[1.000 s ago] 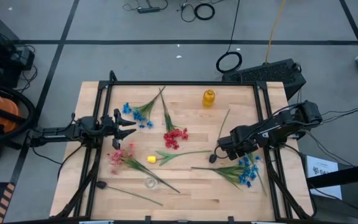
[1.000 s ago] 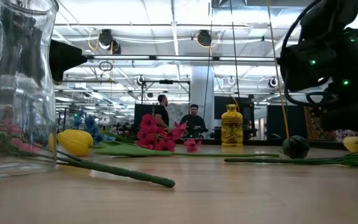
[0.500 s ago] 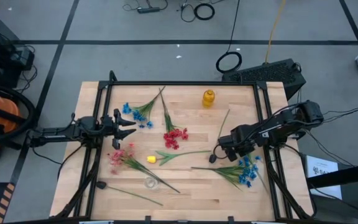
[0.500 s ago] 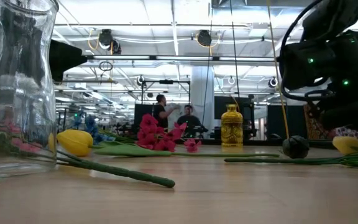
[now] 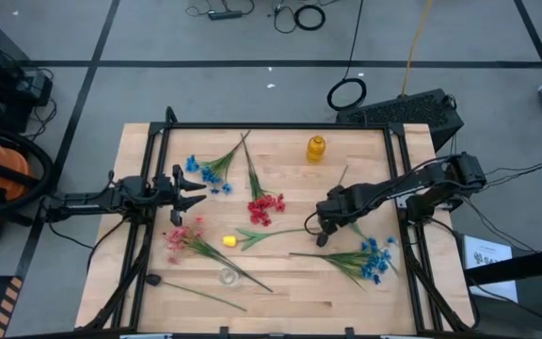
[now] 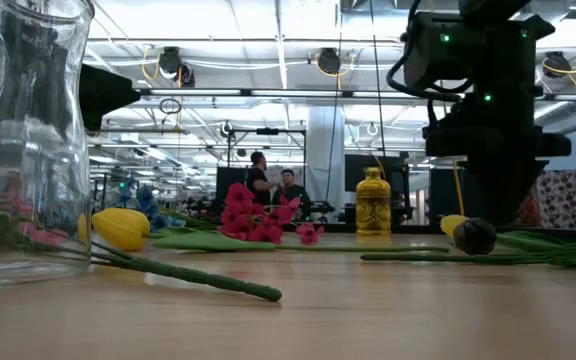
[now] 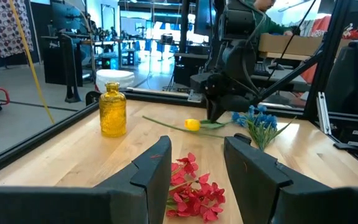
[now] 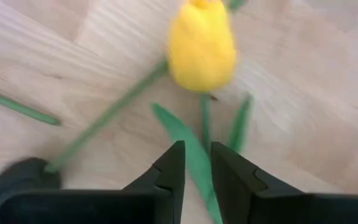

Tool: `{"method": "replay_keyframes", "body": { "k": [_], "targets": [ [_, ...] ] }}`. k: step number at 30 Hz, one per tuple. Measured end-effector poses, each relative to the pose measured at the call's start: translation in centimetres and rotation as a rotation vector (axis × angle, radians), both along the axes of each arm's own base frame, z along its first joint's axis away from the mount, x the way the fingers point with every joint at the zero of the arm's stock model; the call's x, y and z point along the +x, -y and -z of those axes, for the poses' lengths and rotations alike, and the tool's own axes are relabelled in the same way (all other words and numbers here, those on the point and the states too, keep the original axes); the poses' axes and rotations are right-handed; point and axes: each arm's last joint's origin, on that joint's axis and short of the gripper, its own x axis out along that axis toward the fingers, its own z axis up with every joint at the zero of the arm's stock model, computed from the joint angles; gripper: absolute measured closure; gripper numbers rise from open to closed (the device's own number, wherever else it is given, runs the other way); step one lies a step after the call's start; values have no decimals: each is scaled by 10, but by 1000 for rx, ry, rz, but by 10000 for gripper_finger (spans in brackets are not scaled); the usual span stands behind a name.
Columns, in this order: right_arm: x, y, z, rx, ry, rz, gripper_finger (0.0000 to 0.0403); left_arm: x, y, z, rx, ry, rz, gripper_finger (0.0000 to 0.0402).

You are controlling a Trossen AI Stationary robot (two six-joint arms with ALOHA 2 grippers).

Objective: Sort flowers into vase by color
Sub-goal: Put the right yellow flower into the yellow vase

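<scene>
My right gripper [image 5: 322,224] is near the table's middle, pointing down and left, shut on a yellow flower whose bud [image 8: 201,43] sticks out just ahead of the fingertips [image 8: 197,152]. A dark flower head [image 5: 321,239] lies beside it on the table. My left gripper [image 5: 192,191] hovers open at the left edge, near the red sprig [image 5: 264,207]. Lying flat on the wood are a second yellow bud [image 5: 229,241], a pink sprig [image 5: 182,237], blue sprigs [image 5: 210,174] [image 5: 374,256] and another dark-headed stem [image 5: 153,280]. The clear vase [image 5: 227,276] and the yellow vase [image 5: 316,148] stand upright. My right gripper pinches the yellow flower between its two fingers by the green leaf [image 8: 194,163] just behind the bud. It comes from above, slanting from the table's right. The bud [image 6: 453,225] sits low over the wood; whether it is lifted clear does not show.
A thin green stem [image 5: 343,174] runs from under my right arm toward the far edge. Black rails frame the table [image 5: 280,125]. Bare wood lies along the near edge [image 5: 290,297]. People stand far off in the room [image 6: 273,190].
My right gripper has moved toward the table's left, out over the middle, and the yellow bud has travelled with it past the dark head. My left arm has kept still.
</scene>
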Motion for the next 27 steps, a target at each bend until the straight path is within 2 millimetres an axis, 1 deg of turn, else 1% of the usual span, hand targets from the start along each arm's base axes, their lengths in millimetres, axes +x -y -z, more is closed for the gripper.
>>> {"method": "replay_keyframes", "body": {
  "k": [4, 10, 16, 19, 22, 27],
  "targets": [
    [0, 5, -3, -2, -18, -7, 320, 0, 0, 0, 0, 2, 0, 247],
    [-6, 8, -3, 53, -89, -8, 291, 0, 0, 0, 0, 6, 0, 247],
    [-6, 7, -3, 109, -104, -99, 254, 0, 0, -1, 0, 7, 0, 247],
    [-8, 6, -3, 127, -112, -106, 238, 0, 0, -1, 0, 7, 0, 247],
    [-14, 5, 5, 158, -135, -102, 228, 0, 0, -1, 0, 7, 0, 247],
    [-25, 4, 26, 208, -136, -100, 222, 0, 0, -1, 0, 8, -1, 247]
  ]
}}
